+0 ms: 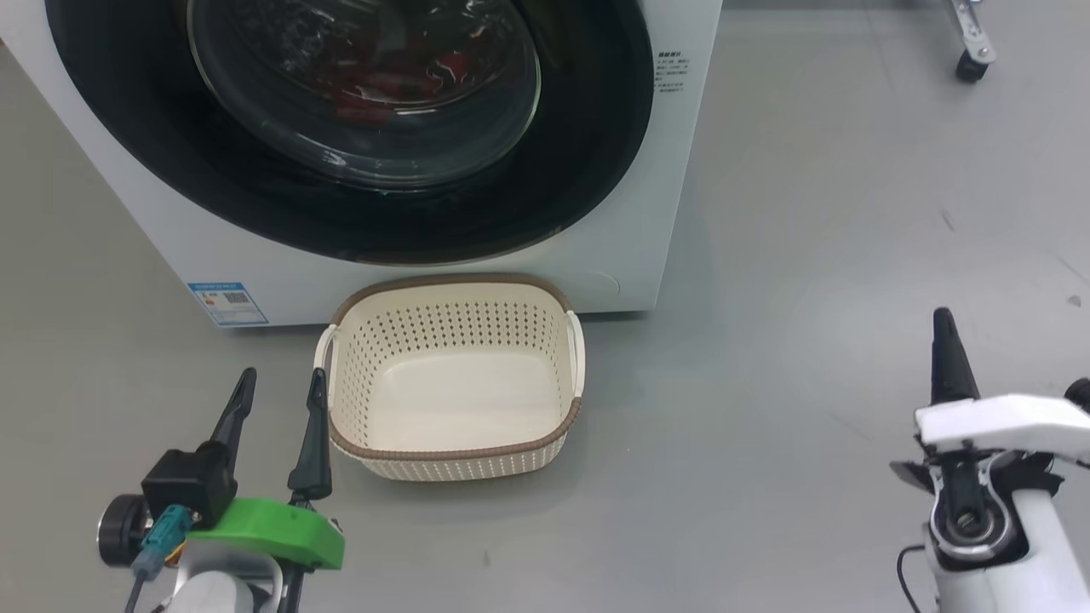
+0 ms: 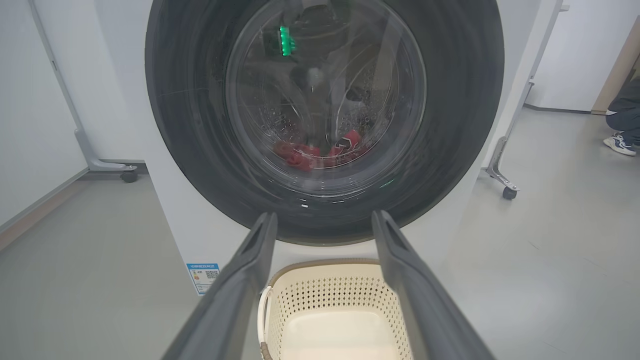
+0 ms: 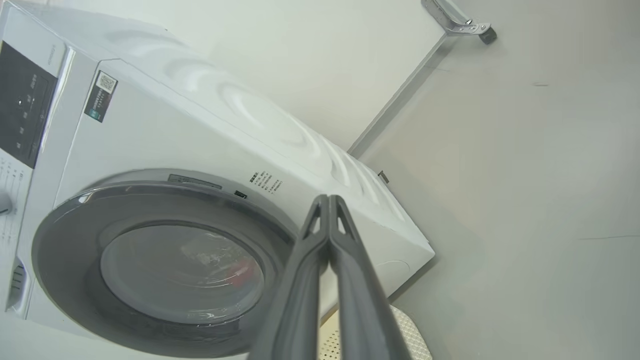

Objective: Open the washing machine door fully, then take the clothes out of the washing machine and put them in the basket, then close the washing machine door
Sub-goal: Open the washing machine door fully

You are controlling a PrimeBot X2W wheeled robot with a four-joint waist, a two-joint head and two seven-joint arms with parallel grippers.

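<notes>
Step 1 in hand: washing machine door (image 1: 588,153) shut, clothes (image 2: 300,152) inside; left gripper (image 1: 283,375) jaws apart, right gripper (image 1: 942,328) jaws together; next likely needs a hold on the door's rim.

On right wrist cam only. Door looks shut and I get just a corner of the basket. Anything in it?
Observer: No. The basket is empty and sits on the floor right in front of the washing machine.
Operator: State of the other arm?
Observer: The left gripper is open and holds nothing. It is at the basket's left side.
Operator: Anyone around?
Observer: The left wrist view catches a person's foot at its far right edge, on the floor beyond the machine.
</notes>
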